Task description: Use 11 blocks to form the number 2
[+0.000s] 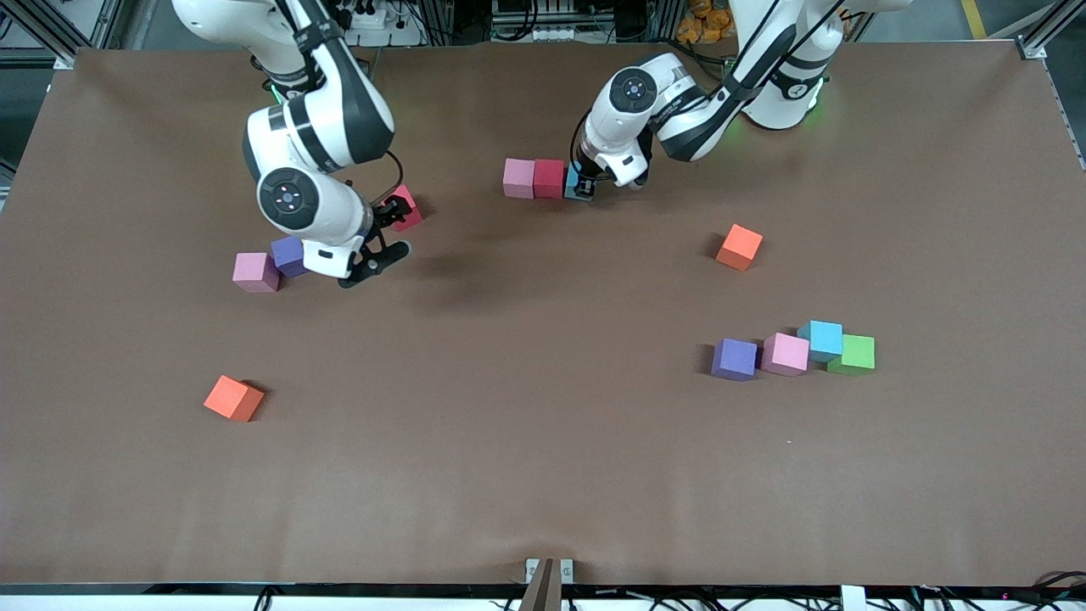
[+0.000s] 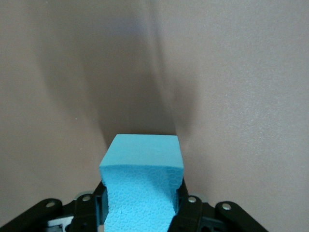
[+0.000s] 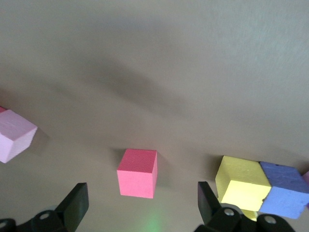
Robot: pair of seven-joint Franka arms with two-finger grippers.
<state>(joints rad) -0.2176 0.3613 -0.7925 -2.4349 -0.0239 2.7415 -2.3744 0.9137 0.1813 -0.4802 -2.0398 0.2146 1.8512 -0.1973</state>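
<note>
Left pincer low, right higher: left (image 1: 585, 188) clamps light blue cube (image 2: 141, 186) beside red cube (image 1: 549, 178); right (image 1: 386, 233) gapes.

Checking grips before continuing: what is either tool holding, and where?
Left tool pinches light blue foam cube by opposite side faces; right tool holds nothing.

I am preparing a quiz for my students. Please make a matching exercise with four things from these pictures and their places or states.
Things:
1. light blue block
2. green block
3. left claw
4. right claw

Places or states:
A. open, over a red block
B. beside the red block of the started row
C. shut on a block
D. touching another light blue block

Pairs: 1-B, 2-D, 3-C, 4-A
</note>
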